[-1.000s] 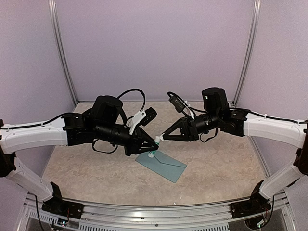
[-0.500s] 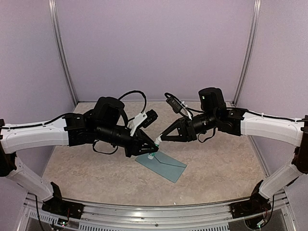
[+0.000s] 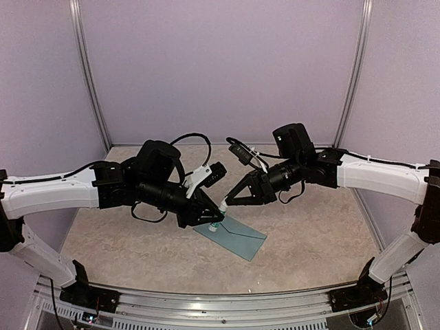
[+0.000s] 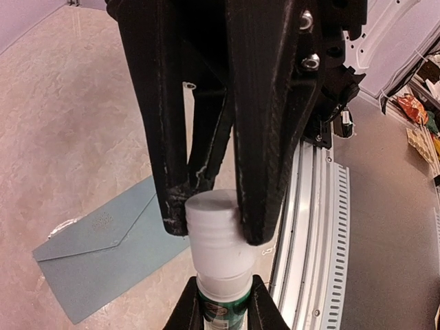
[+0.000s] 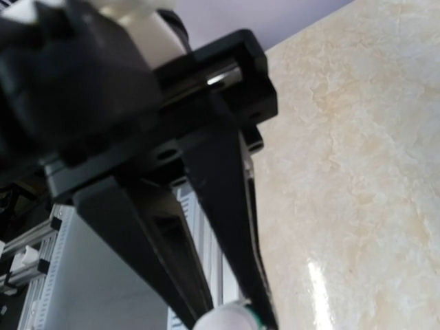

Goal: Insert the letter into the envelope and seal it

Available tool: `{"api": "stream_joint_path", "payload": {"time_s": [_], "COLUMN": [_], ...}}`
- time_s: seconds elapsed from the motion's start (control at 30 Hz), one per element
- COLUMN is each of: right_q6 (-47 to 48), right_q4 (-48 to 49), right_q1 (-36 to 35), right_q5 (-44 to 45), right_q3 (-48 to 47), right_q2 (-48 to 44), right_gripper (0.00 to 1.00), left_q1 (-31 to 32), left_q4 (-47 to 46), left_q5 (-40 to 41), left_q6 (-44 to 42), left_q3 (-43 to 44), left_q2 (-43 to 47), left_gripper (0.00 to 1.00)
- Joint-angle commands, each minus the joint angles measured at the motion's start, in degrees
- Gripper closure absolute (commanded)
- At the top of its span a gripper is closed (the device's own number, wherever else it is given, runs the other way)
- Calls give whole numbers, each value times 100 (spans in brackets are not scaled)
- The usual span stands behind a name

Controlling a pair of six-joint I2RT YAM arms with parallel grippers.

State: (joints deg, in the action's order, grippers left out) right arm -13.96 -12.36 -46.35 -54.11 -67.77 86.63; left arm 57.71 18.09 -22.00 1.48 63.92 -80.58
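Nearest, a ribbed metal rail edges the beige speckled counter. On it the flat teal-blue paper envelope lies matte and smooth, its pointed flap folded down; what's inside can't be made out. Over its left end, the left fingers, cropped by the frame, pinch the green-labelled white glue stick. The right fingers, black plastic and scuffed, squeeze its ribbed white cap. The right wrist view is partly blocked by its own dark gripper. Lilac walls stand behind.
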Motion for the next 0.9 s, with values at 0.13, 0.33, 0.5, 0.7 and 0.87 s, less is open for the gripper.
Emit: {"api": "stream_joint_path", "payload": {"time_s": [0.13,0.33,0.5,0.7,0.87], "right_q6": [656,772,719,767,852], "right_q4": [-1410,-1589,-1518,-1716,-1939], "right_q1": [-354,-478,-546,-688,-803], "right_q5": [-3,66,-12,312,576], "right_q3": [-454,-551,-486,-422,-417], "right_q2": [383,505,494,590,782], "right_gripper": [90,91,91,91,91], "left_q1": [28,38,38,36,32], "left_q4": [-86,-8,-6,-252,-436], "left_q5": [420,554,687,960,1065], "left_q6": [-88,-79,-22,103,157], "left_q3": [366,461,502,479,467], "left_q2": [-81,-199,-261,-211,-152], "left_gripper": [100,100,100,100,100]}}
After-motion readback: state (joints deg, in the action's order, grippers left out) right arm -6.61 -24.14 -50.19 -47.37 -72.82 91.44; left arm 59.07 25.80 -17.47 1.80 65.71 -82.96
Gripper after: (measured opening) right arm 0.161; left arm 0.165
